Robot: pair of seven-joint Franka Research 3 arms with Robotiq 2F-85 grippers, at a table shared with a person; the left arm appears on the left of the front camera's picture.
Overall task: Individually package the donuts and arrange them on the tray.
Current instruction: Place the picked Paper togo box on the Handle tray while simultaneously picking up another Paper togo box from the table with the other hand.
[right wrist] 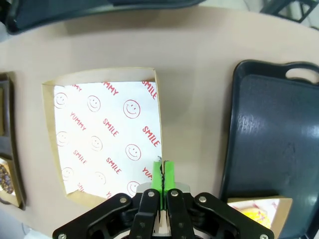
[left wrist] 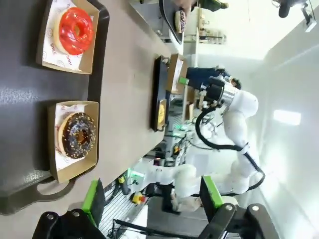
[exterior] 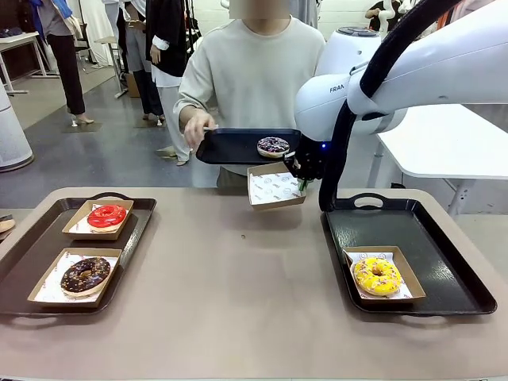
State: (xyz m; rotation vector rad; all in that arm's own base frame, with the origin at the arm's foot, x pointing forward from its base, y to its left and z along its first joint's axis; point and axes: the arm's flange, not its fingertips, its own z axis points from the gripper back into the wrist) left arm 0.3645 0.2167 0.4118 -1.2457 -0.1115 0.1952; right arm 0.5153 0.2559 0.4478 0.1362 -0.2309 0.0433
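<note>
My right gripper (exterior: pixel 302 181) is shut on the rim of an empty paper-lined cardboard box (exterior: pixel 275 188), held above the table's far edge. The right wrist view shows the green pads (right wrist: pixel 168 175) pinching that box (right wrist: pixel 104 134) at its edge. Just behind it, a person's hand holds a small black tray (exterior: pixel 230 148) carrying the dark purple donut (exterior: pixel 273 146). The red donut (exterior: pixel 106 215) and the chocolate donut (exterior: pixel 86 275) lie in boxes on the left tray (exterior: pixel 32 238). The yellow donut (exterior: pixel 376 275) lies boxed on the right tray (exterior: pixel 373 226). My left gripper (left wrist: pixel 152 196) is open off the near side of the left tray.
The beige tabletop (exterior: pixel 230 294) between the two trays is bare. The right arm (exterior: pixel 413 71) reaches in above the right tray. A white table (exterior: pixel 452 143) stands behind on the right.
</note>
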